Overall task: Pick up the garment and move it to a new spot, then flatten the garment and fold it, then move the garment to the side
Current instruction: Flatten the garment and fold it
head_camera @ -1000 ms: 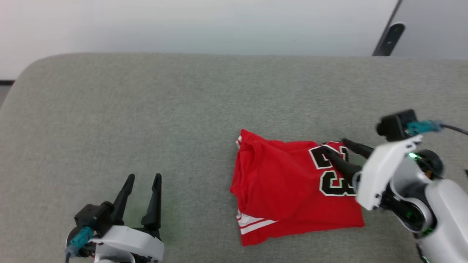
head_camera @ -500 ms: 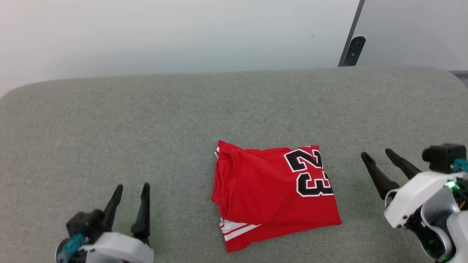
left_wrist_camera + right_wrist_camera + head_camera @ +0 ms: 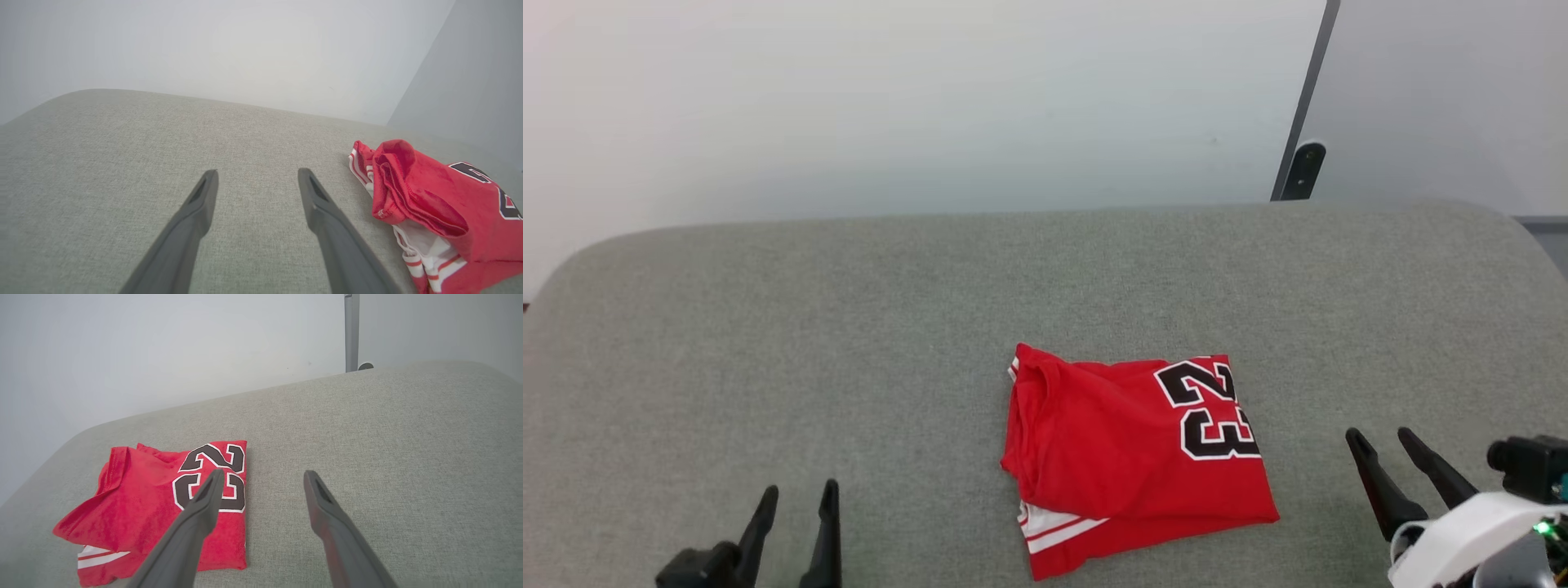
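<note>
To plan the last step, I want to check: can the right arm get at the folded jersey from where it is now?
Probably yes. The right gripper is open and stands apart from the jersey, with bare grey cushion between them. Nothing lies in the way to its edge beside the number.

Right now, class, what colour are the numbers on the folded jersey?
Black with white outlines, on the red jersey; clearest in the head view.

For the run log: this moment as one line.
garment: folded, lying free | left gripper: open, empty | right gripper: open, empty
</note>
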